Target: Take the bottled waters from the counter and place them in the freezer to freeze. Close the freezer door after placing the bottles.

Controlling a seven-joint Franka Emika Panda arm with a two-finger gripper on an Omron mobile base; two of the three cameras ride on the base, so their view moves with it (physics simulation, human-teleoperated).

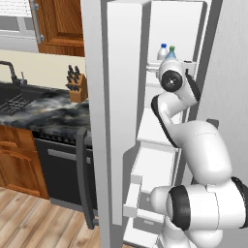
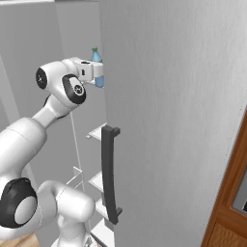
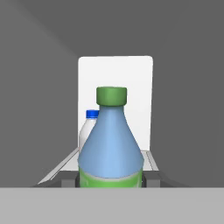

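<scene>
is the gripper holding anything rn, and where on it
The gripper holds the blue-green bottle by its lower body, a finger on each side.

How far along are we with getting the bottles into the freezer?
The white bottle already stands upright on a shelf inside the freezer. The gripper has the blue-green bottle between its fingers, upright, just in front of the white one; whether it rests on the shelf yet I cannot tell. Left: release it, pull the arm out, and shut the freezer door, which stands open.
</scene>
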